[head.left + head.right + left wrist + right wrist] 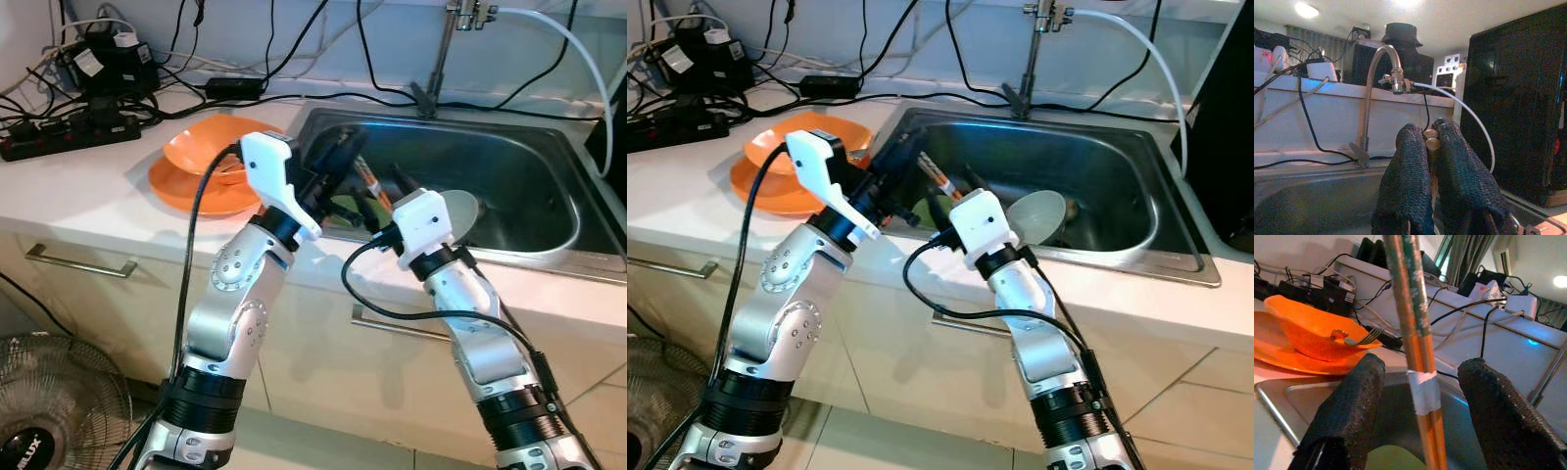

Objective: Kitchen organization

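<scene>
**Chopsticks held over the sink**

Our left gripper clamps the chopsticks above the sink. Our right gripper stands wide around them, not touching. An orange bowl sits beside the sink.

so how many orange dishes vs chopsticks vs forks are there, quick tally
orange bowl: 1
orange plate: 1
chopsticks, a taped pair held in the left gripper, between the open fingers of the right gripper: 2
fork in the bowl: 1
total: 5
</scene>
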Controlling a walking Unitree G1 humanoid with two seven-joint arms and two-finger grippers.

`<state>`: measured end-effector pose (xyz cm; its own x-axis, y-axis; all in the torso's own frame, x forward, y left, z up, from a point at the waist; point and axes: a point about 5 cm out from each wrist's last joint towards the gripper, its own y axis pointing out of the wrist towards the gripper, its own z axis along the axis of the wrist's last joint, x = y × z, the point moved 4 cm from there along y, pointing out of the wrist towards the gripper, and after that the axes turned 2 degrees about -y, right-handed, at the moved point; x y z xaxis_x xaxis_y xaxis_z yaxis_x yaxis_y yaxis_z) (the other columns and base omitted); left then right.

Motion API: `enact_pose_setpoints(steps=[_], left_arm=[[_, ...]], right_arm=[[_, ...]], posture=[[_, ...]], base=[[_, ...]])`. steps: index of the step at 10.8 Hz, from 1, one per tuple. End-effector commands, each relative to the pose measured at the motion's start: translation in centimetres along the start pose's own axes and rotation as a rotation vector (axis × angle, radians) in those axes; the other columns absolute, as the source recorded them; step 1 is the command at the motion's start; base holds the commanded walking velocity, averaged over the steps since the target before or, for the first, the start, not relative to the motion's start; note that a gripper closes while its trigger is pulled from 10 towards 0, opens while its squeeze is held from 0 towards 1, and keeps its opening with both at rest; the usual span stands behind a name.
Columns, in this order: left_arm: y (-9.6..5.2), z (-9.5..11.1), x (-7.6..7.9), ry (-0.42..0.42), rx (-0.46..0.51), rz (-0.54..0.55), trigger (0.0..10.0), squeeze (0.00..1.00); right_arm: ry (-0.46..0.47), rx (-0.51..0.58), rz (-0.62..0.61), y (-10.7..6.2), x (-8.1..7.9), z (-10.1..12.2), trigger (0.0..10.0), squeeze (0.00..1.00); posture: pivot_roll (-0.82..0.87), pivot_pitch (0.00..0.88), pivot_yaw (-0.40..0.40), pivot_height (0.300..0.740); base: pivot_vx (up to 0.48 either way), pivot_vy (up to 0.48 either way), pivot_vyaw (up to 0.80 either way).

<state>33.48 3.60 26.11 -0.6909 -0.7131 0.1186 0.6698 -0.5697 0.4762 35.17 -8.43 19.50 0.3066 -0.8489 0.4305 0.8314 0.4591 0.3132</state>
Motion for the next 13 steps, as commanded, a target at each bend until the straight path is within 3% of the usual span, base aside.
enact_pose_setpoints(steps=[1,8,9,10,13], left_arm=[[0.1,0.4,0.1,0.020,0.009,-0.011,10.0,0.00],[0.0,-0.1,1.2,-0.033,-0.036,-0.081,10.0,0.00],[0.0,-0.1,1.2,-0.033,-0.039,-0.082,10.0,0.00],[0.0,-0.1,1.2,-0.032,-0.042,-0.084,10.0,0.00],[0.0,-0.2,1.1,-0.018,-0.049,-0.080,10.0,0.00]], right_arm=[[0.015,0.018,0.017,0.2,-0.2,0.7,10.0,0.00],[0.033,-0.043,-0.077,0.4,0.8,-0.7,10.0,0.00],[0.034,-0.051,-0.082,0.4,0.8,-0.9,9.2,0.00],[0.038,-0.057,-0.088,0.4,0.8,-1.0,0.1,0.00],[0.038,-0.052,-0.099,0.5,1.0,-0.9,0.0,0.00]], posture=[[0.11,0.000,0.033,0.740],[0.13,0.000,0.031,0.740],[0.13,0.000,0.031,0.740],[0.13,0.000,0.031,0.740],[0.13,0.000,0.031,0.740]], base=[[0.000,0.000,0.00],[0.000,0.000,0.00],[0.000,0.000,0.00],[0.000,0.000,0.00],[0.000,0.000,0.00]])
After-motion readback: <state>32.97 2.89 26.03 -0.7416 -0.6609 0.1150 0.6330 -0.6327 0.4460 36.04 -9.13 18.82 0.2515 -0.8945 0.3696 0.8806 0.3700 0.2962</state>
